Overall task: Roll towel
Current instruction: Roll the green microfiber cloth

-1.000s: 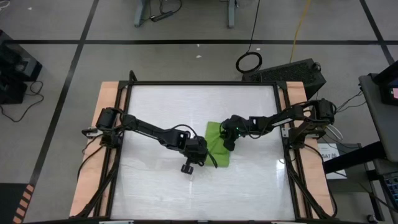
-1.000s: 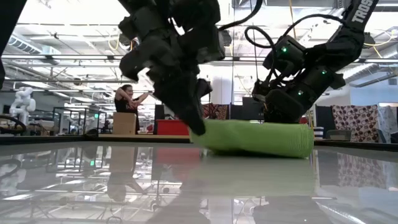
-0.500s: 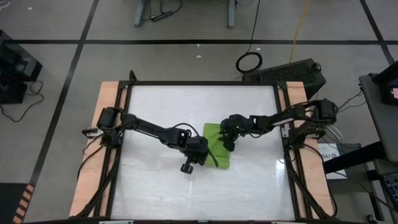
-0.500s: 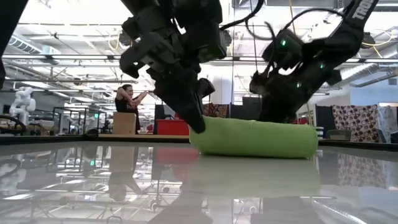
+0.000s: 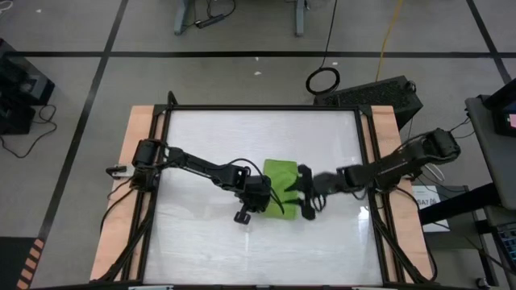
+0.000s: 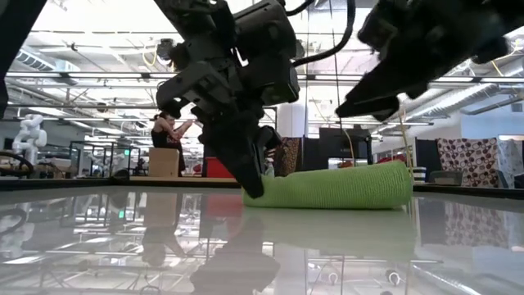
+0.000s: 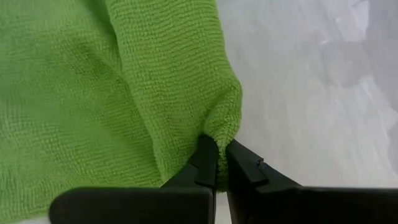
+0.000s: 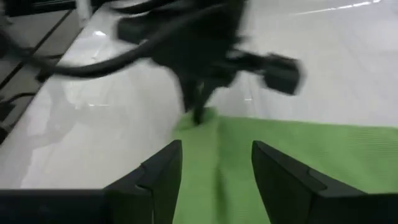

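The towel lies partly rolled near the middle of the counter, a thick roll along its near edge. The left gripper has its jaws closed on a corner of the towel at one end of the roll, the cloth pinched between the fingertips. The right gripper hangs above the towel's other side, jaws open, lifted clear, with green cloth lying between and beyond them. In the low view a person stands in the room behind.
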`<state>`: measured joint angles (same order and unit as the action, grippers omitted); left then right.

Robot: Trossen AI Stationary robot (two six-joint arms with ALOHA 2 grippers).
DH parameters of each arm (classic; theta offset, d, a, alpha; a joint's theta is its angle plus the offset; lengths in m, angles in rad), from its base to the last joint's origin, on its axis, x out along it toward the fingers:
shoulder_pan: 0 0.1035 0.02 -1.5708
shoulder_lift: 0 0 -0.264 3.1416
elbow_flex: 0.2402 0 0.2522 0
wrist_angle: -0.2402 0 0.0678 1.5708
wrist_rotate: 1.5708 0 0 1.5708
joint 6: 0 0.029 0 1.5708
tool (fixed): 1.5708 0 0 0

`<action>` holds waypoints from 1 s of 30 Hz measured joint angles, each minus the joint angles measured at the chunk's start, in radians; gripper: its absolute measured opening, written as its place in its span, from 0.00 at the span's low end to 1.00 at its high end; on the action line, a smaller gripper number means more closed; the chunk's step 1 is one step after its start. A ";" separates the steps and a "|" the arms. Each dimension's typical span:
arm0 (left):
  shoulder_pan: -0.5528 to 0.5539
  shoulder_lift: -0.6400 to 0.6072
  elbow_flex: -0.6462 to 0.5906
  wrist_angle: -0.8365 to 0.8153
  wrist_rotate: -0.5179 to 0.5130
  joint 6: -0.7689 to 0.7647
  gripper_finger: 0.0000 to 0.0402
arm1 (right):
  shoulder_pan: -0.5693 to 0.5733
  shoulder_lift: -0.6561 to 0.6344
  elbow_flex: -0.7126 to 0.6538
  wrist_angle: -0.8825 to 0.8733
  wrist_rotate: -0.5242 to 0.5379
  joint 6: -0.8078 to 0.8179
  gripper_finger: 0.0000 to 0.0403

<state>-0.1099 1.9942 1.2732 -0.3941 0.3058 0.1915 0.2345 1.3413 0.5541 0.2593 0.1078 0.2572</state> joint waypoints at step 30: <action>0.121 0.010 -0.001 0.009 0.245 -0.054 0.04 | 0.278 0.408 -0.004 0.107 0.384 0.341 0.50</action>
<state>0.0115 2.0045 1.2720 -0.3855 0.5509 0.1374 0.5125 1.7490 0.5499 0.3659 0.4920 0.5978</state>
